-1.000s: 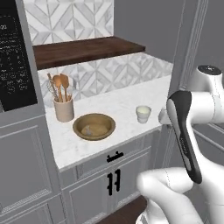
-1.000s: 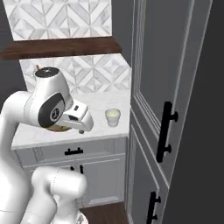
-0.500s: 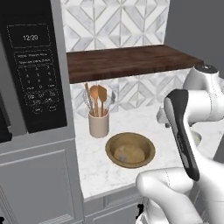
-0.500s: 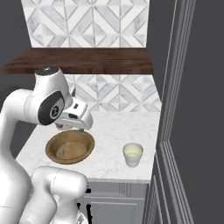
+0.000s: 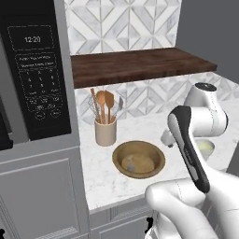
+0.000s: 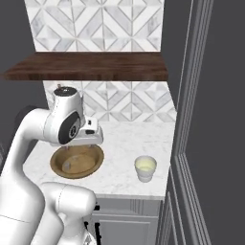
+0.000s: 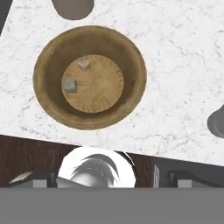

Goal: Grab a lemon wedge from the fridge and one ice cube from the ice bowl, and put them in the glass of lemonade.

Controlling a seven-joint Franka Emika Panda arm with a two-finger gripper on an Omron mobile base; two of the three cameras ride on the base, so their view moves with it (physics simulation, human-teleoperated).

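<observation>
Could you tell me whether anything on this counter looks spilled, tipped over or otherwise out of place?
Nothing stands out. The wooden bowl sits upright on the marble counter with two small ice cubes inside. The glass of lemonade stands upright nearby, and the utensil jar holds its spoons neatly. No spills show.

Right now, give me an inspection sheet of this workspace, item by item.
Surface: white marbled counter, under a dark wood shelf.
Job's things: wooden ice bowl holding two small cubes; glass of lemonade standing apart, to the bowl's right.
Clutter: beige utensil holder with wooden spoons, behind the bowl.
Grippers: gripper open, holding nothing, above the bowl.
Cables: nothing seen.
Surroundings: black microwave on the left, patterned tile backsplash, grey cabinets below.
</observation>
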